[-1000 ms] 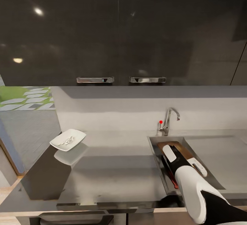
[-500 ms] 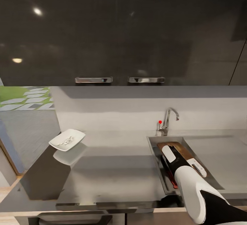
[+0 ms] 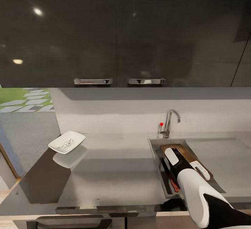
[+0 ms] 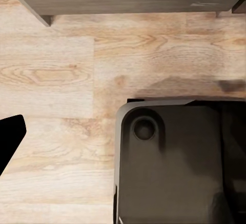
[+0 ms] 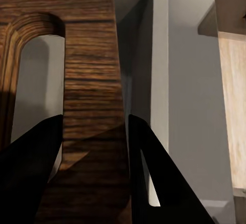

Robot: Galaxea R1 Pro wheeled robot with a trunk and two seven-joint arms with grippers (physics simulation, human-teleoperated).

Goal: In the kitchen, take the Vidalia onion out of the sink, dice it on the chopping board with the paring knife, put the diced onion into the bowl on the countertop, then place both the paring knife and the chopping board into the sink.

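The steel sink (image 3: 156, 159) is set in the right part of the grey countertop (image 3: 115, 169). My right arm reaches down into the basin. Inside it, the brown wooden chopping board (image 3: 184, 153) leans tilted. In the right wrist view my right gripper (image 5: 95, 119) is shut on the chopping board (image 5: 87, 55), one finger in the handle slot and the other outside the board's edge. The paring knife (image 3: 173, 183) lies on the basin floor beside the board, red handle nearest me. The white bowl (image 3: 67, 142) at the counter's left end holds pale diced onion pieces.
An angular chrome tap (image 3: 170, 121) with a red dot stands behind the basin, and the flat drainboard (image 3: 226, 155) is to its right. Dark wall cabinets (image 3: 118, 30) hang above. The left wrist view looks down on wooden floor (image 4: 66, 70), my dark base (image 4: 174, 167) and one black finger (image 4: 9, 141).
The whole head view has shifted slightly left, so the camera moved. My right arm and the board keep their place in the picture.
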